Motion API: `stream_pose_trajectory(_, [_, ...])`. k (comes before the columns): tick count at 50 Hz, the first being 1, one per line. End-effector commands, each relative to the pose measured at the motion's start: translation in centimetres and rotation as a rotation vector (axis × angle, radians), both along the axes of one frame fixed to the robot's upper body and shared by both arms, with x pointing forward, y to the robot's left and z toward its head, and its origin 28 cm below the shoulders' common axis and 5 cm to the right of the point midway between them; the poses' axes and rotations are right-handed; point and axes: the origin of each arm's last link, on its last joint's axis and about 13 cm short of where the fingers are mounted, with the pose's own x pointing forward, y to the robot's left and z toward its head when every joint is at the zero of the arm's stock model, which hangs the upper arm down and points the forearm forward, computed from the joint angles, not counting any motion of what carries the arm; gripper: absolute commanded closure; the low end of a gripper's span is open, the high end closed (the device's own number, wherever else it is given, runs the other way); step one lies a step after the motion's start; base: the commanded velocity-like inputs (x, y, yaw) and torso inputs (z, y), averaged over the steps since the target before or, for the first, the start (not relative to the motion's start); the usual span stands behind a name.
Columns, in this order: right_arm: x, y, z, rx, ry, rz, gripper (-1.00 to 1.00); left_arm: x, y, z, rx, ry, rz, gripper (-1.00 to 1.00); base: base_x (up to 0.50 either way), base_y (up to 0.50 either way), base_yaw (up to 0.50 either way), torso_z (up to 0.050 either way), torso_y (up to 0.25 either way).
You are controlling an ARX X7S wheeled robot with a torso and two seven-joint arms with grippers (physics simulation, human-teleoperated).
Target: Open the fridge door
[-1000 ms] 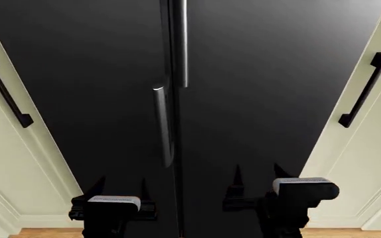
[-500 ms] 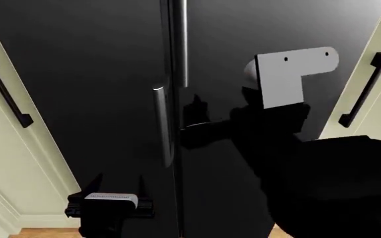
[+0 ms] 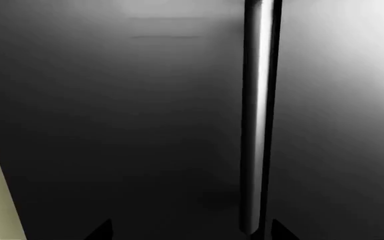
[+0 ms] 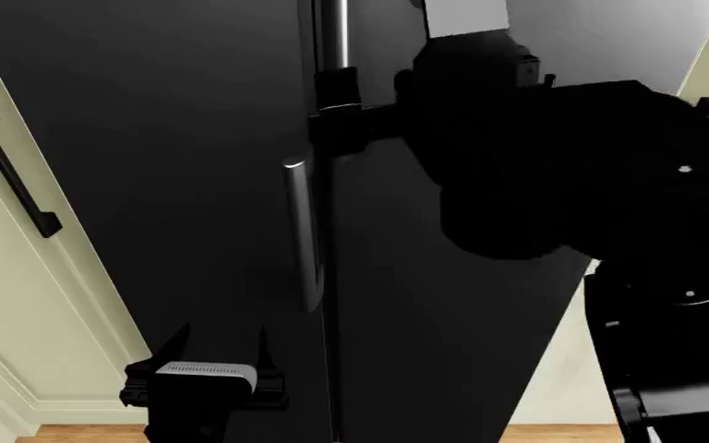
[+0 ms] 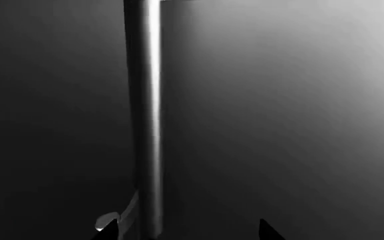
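Two hands, one door: right hand [image 4: 336, 109] at the silver bar handle [image 4: 337, 32], reach step.
Fridge door [image 4: 453, 305]: wider glossy black panel, closed, flush beside the narrower black door [image 4: 158, 185]. Right hand raised to the handle's lower end; in the right wrist view the handle [image 5: 146, 115] lies between parted fingertips, not yet clamped. Left hand [image 4: 222, 355] low before the narrower door, fingers apart, empty. Next, by judgement: close on the bar, then pull outward along the hinge arc.

No readable text, labels or numbers anywhere.
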Motion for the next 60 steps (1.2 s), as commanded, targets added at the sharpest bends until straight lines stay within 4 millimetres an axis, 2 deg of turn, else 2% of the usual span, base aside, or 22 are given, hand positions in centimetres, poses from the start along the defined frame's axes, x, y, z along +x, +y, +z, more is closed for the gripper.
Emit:
stream_pose_trajectory(1, [3.2, 1.1, 0.3, 0.037, 0.01, -0.067, -1.0, 0.0, 0.0, 0.0, -0.001, 0.001, -0.001, -1.0, 0.0, 0.0, 0.0, 0.0, 0.0])
stream_pose_trajectory(6, [4.1, 2.2, 0.0, 0.079, 0.002, -0.078, -1.0, 0.0, 0.0, 0.0, 0.0, 0.0, -0.001, -1.0, 0.0, 0.0, 0.0, 0.0, 0.0])
stream_pose_trajectory(11, [5.2, 3.5, -1.6, 0.093, 0.011, -0.077, -1.0, 0.1, 0.1, 0.0, 0.0, -0.001, 0.004, -1.0, 0.0, 0.0, 0.0, 0.0, 0.0])
stream_pose_trajectory(29, [4.6, 6.1, -2.4, 0.1, 0.001, -0.041, -1.0, 0.1, -0.1, -0.4, 0.011, -0.001, 0.002, -1.0, 0.0, 0.0, 0.0, 0.0, 0.0])
stream_pose_trajectory(40, [6.1, 6.9, -2.8, 0.069, -0.021, -0.043, -1.0, -0.1, 0.0, -0.1, 0.003, -0.005, -0.003, -1.0, 0.0, 0.0, 0.0, 0.0, 0.0])
stream_pose_trajectory(60, [8.8, 6.9, -3.6, 0.055, -0.034, -0.065, -1.0, 0.1, 0.2, 0.2, -0.007, -0.007, -0.004, -1.0, 0.0, 0.0, 0.0, 0.0, 0.0])
